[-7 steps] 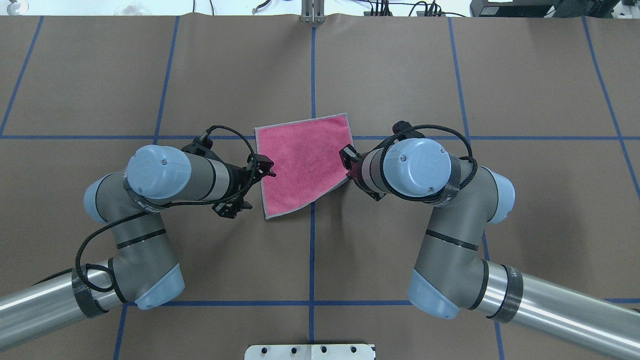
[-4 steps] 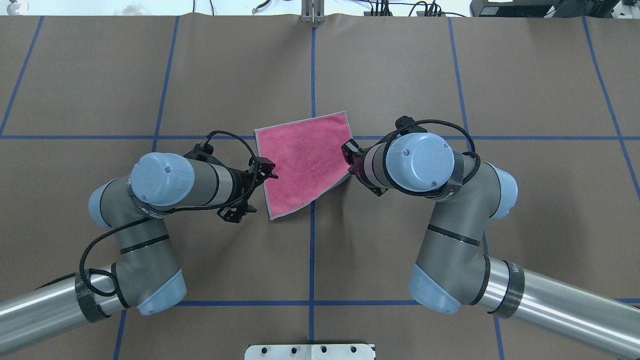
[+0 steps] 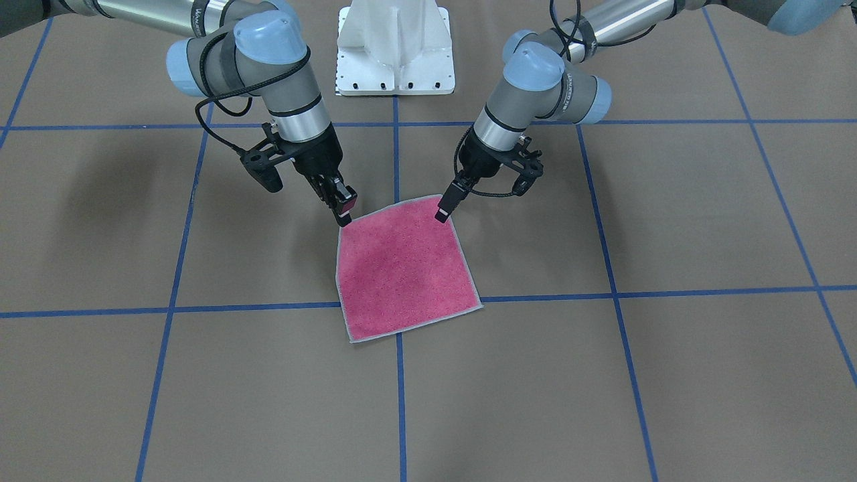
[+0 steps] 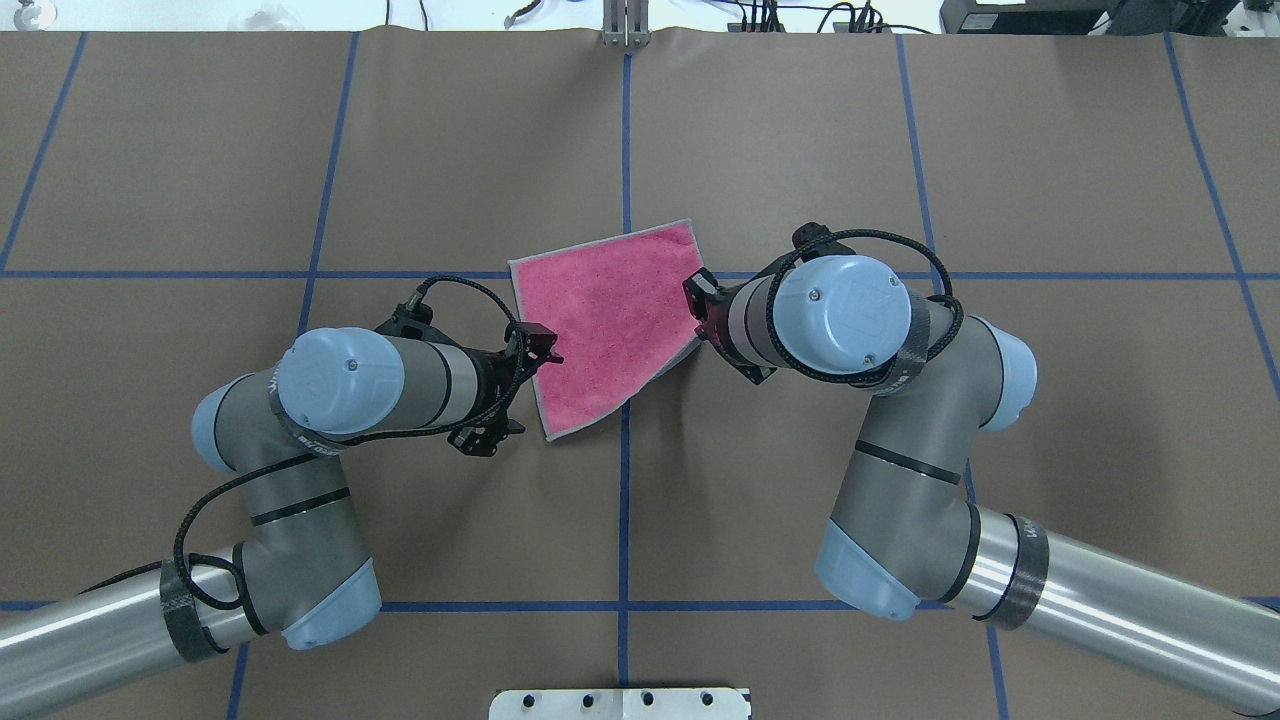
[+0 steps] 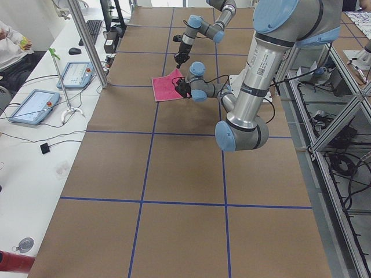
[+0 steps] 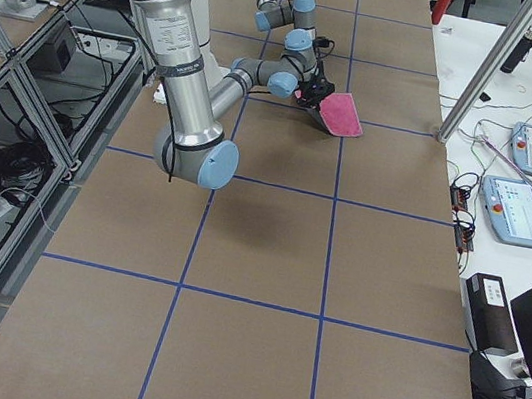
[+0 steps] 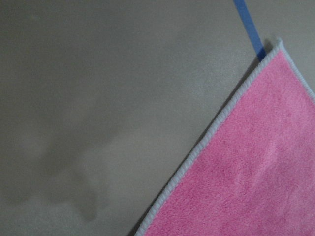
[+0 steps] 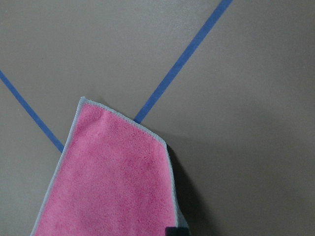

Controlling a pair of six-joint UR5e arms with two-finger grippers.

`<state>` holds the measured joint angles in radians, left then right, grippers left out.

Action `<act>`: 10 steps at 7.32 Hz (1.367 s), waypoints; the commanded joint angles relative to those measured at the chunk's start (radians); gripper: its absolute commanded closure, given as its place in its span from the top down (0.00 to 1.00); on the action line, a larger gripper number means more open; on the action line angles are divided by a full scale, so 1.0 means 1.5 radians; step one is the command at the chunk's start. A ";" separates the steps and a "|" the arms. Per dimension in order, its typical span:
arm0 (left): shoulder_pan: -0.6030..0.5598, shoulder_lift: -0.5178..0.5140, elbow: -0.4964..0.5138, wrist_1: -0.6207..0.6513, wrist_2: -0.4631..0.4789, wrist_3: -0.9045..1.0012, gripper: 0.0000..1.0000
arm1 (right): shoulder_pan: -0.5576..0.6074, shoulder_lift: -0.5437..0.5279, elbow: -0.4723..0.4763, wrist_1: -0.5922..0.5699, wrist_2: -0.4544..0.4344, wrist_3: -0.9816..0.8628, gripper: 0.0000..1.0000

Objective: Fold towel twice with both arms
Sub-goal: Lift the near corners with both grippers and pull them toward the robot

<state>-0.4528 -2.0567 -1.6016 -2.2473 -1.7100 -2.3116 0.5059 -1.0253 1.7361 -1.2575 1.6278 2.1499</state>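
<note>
The towel (image 4: 610,320) lies pink face up in the middle of the brown table, also in the front view (image 3: 405,268). Its far edge rests flat. My left gripper (image 4: 548,358) is at its near left corner, a thin finger on the cloth in the front view (image 3: 442,213). My right gripper (image 4: 698,305) is shut on the near right corner (image 3: 344,215). That corner is raised, with a dark shadow under it in the right wrist view (image 8: 113,182). The left wrist view shows only the towel's stitched edge (image 7: 246,182), no fingers.
Blue tape lines (image 4: 625,500) cross the table. The white pedestal base (image 3: 395,47) stands at the robot's side. A side table with tablets (image 5: 32,106) and a metal pole (image 5: 87,40) runs along the far edge.
My left gripper has moved a little right and back, my right gripper a little forward. The towel's near corners have shifted with them, so its near edge is narrower.
</note>
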 commanded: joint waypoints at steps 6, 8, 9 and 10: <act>0.033 -0.034 0.026 0.000 0.046 -0.079 1.00 | 0.024 0.005 -0.001 0.000 0.001 0.029 0.00; 0.034 -0.040 0.027 0.000 0.046 -0.097 1.00 | 0.024 0.006 -0.001 0.000 0.001 0.032 0.00; 0.034 -0.043 0.027 0.000 0.046 -0.103 1.00 | 0.024 0.006 0.000 0.000 0.001 0.032 0.00; 0.034 -0.045 0.027 0.000 0.046 -0.122 1.00 | 0.024 0.006 -0.001 0.001 0.001 0.032 0.00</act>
<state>-0.4020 -2.1197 -1.5622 -2.2472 -1.6414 -2.4671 0.5414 -1.0173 1.7354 -1.2575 1.6291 2.1978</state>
